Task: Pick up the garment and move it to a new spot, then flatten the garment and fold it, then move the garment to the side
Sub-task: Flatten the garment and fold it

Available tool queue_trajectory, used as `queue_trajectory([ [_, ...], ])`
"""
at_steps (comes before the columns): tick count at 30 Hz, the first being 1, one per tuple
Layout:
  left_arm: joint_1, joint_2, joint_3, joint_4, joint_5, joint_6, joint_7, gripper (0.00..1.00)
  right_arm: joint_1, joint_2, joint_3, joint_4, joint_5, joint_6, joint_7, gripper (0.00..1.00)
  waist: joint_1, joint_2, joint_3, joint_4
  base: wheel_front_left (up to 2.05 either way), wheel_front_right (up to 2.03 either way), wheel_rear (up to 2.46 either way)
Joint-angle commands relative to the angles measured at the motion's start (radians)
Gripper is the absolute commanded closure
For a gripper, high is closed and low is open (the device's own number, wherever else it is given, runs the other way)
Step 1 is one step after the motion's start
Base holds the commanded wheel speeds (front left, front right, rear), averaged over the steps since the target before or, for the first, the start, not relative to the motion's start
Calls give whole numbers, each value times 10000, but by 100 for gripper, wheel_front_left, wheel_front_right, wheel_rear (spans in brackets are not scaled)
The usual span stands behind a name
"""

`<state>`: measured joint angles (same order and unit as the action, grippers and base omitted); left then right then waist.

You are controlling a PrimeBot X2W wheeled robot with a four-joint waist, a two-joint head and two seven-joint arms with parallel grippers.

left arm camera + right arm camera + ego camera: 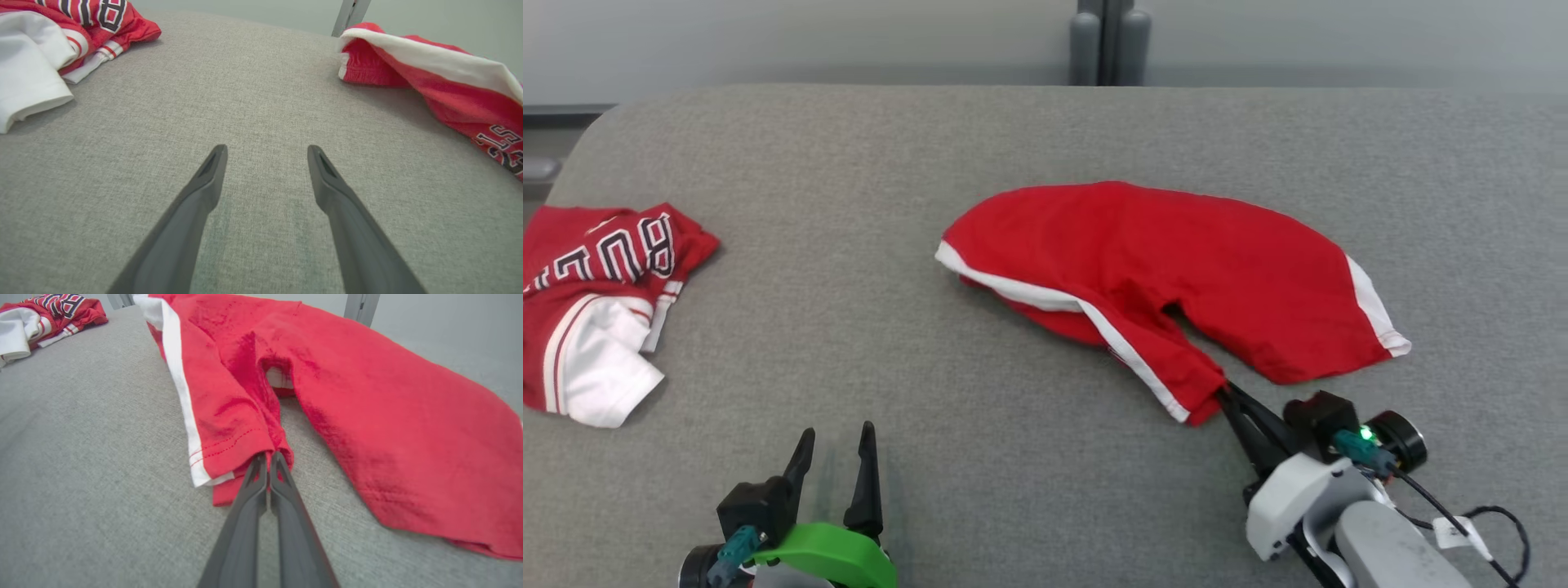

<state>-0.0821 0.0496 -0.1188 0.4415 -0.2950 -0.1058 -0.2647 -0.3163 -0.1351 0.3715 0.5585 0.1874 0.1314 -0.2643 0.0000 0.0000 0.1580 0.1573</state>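
The garment [1160, 261] is a pair of red shorts with white side stripes, lying spread on the grey table [1013, 139] at centre right. My right gripper [1223, 394] is shut on the hem of the near left leg; in the right wrist view the fingertips [261, 459] pinch that hem of the garment [367, 408] at its inner edge. My left gripper [837, 445] stands open over bare cloth at the lower left, well apart from the shorts. The left wrist view shows its spread gripper [265, 151] with the garment [429, 77] at the upper right.
A crumpled red and white jersey [596, 302] with dark lettering lies at the table's left edge, also seen as the jersey [49, 36] and the jersey [36, 316]. A grey post [1107, 41] stands behind the far edge. A black cable [1478, 523] trails by my right wrist.
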Motion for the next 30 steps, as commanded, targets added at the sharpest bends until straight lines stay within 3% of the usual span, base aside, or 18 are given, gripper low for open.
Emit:
queue_trajectory([
  [1,140,26,68,-37,106,4,5,0,348,-172,-242,-248,-112,-14,-2,100,0,0,-362,-676,0,0,0],
  [8,126,26,-10,-94,170,-23,5,0,1151,-933,-1520,-1423,-403,-14,-2,100,0,0,-485,-1515,0,0,0],
  [14,48,28,-221,-93,82,-36,4,0,1275,-1758,-2246,-1524,-724,-14,-2,100,0,0,-498,-1875,0,0,0],
  [15,43,28,-247,-96,74,-32,4,0,1300,-1861,-2368,-1454,-814,-14,-2,92,0,0,-498,-1918,0,0,0],
  [16,39,28,-282,-95,66,-27,5,0,1299,-1932,-2621,-1392,-900,-14,-2,56,0,0,-499,-1970,0,0,0],
  [17,40,28,-302,-97,57,-22,4,0,1315,-1940,-2824,-1333,-963,-14,-2,0,0,0,-502,-2015,0,0,0],
  [23,-28,28,-397,-83,152,-44,5,0,1329,-1276,-4554,-1607,-1744,-14,-2,0,0,0,-474,-2236,0,0,0],
  [26,-66,26,-420,-142,241,-38,5,0,1253,-581,-5382,-2178,-2221,-14,-2,0,0,0,-471,-2295,0,0,0],
  [30,-131,29,-331,-373,546,30,4,0,1232,152,-5559,-2852,-2348,-14,-2,0,0,0,-492,-2301,0,0,0],
])
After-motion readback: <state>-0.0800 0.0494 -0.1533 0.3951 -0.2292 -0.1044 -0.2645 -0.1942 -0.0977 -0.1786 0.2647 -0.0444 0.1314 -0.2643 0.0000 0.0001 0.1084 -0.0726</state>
